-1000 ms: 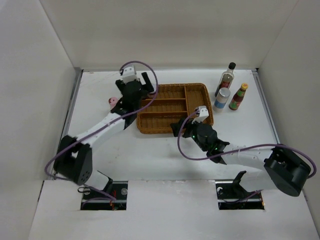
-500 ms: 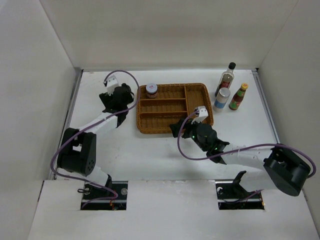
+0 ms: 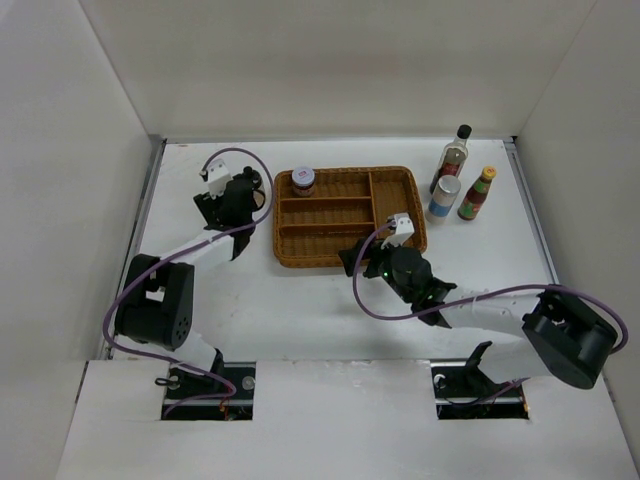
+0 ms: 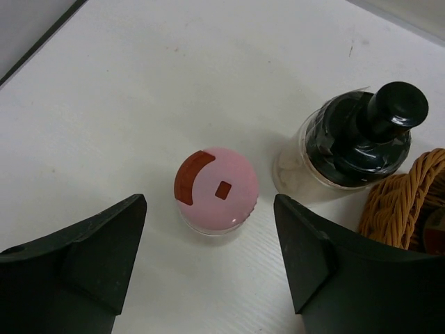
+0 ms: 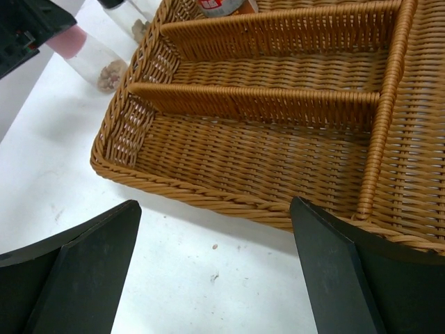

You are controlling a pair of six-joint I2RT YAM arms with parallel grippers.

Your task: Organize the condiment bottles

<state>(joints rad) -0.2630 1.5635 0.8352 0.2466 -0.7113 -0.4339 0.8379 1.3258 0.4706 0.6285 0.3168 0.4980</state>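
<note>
From high above and behind the arm bases, looks down over the whole counter and basket. From the left wrist, peers almost straight down, close, between the jaws, onto the pink jar. From the right wrist, looks low and near across the basket's near-left corner. Shares the basket with the top view and the pink jar with the left wrist.

Divided wicker basket on white table

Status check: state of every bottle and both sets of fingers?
Pink-lidded jar: upright, outside basket.
Short black-capped bottle: upright, beside basket.
White-lidded jar: upright, inside basket.
Tall bottle: upright, outside.
Silver-lidded can: upright, outside.
Red sauce bottle: upright, outside.
Left fingers: open, empty.
Right fingers: open, empty.
</note>
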